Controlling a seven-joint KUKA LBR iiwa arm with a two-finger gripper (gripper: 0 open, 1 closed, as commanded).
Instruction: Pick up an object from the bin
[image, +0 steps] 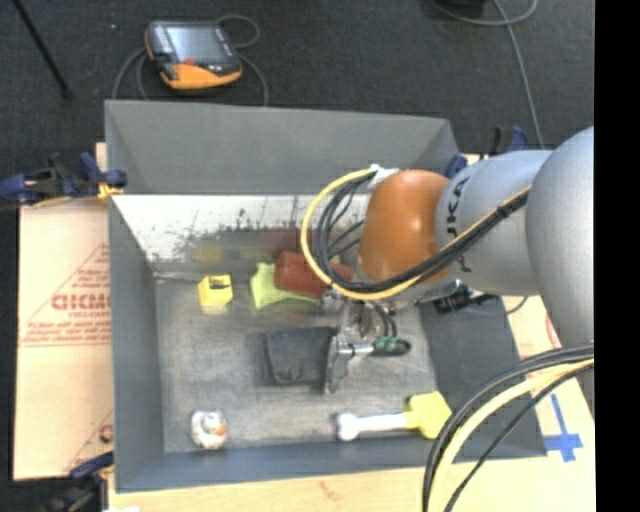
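Centrally, end effector (338, 372) at right edge of dark grey block (288, 357); grip state cannot tell

Matt grey metal bin (135, 330)

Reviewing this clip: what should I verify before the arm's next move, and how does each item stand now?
1. Gripper over a thing: ok, it is at the right edge of the dark grey square pad mid-bin.
2. Pad gripped: cannot tell.
3. Pad free of neighbours: ok, the yellow-headed white tool lies apart, nearer the front wall.
4. Red block clear of the arm: cannot tell, the wrist overlaps it.
5. Clearance to the bin walls: ok, the gripper is well inside.
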